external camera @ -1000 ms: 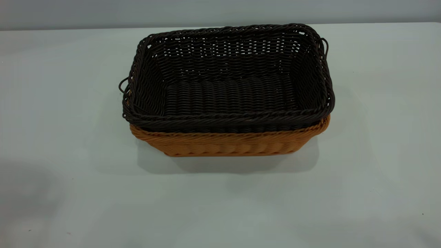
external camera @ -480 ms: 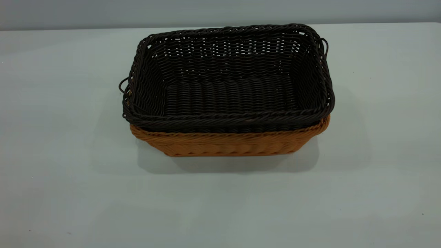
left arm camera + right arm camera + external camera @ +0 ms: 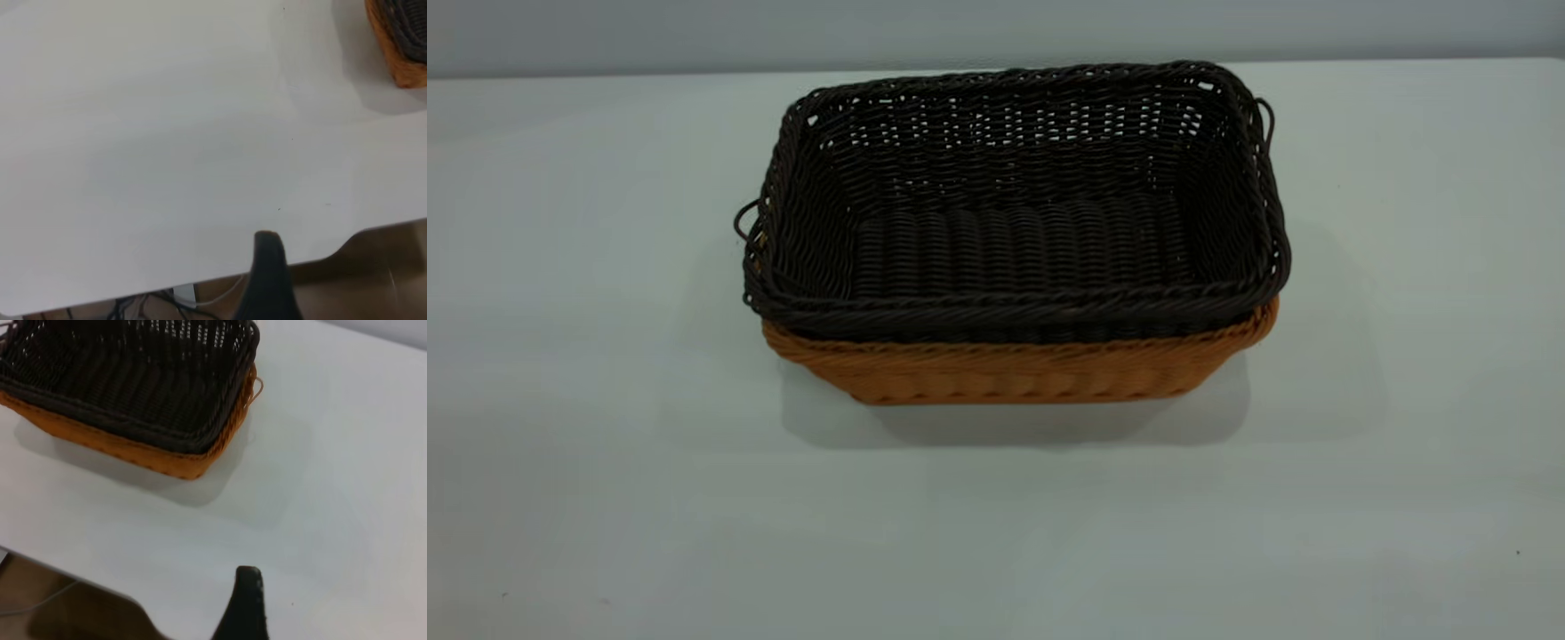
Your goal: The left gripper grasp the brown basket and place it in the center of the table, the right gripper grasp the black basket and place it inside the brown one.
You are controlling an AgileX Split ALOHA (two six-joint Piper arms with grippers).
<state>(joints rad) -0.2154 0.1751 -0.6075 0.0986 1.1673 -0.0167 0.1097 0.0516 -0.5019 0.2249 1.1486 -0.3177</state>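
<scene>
The black basket [image 3: 1014, 240] sits nested inside the brown basket [image 3: 1014, 372] at the middle of the table [image 3: 587, 267]; only the brown one's lower front wall and rim show beneath it. Neither gripper is in the exterior view. In the left wrist view a dark part of my left gripper [image 3: 268, 267] hangs over the table's edge, far from the baskets' corner [image 3: 395, 57]. In the right wrist view a dark part of my right gripper [image 3: 248, 603] is above bare table, apart from the black basket [image 3: 127, 380] and the brown basket [image 3: 133, 450]. Both grippers hold nothing.
The table's edge and the floor with cables [image 3: 153, 303] show in the left wrist view. The table's edge also shows in the right wrist view [image 3: 80, 583]. A grey wall [image 3: 996, 31] stands behind the table.
The faint shadows on the table's front left and front right have faded. The stacked baskets have not moved.
</scene>
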